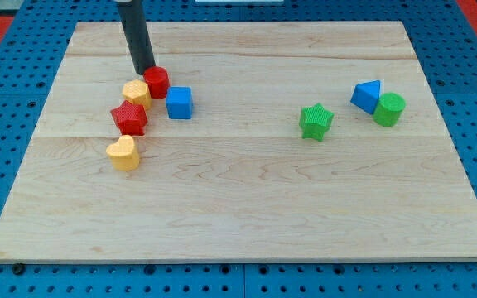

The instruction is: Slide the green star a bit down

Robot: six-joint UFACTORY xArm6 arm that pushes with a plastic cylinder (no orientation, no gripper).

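The green star (pixel 315 121) lies right of the board's middle, alone. My rod comes down from the view's top left, and my tip (pixel 145 71) rests on the board just above and left of a red cylinder (pixel 156 82). The tip is far to the left of the green star, with a blue cube (pixel 179 103) between them.
A yellow block (pixel 136 92), a red star (pixel 129 118) and a yellow heart (pixel 123 153) run down the left beside the red cylinder. A blue triangle (pixel 367 95) and a green cylinder (pixel 389 108) touch at the right. The wooden board (pixel 238 215) lies on a blue pegboard.
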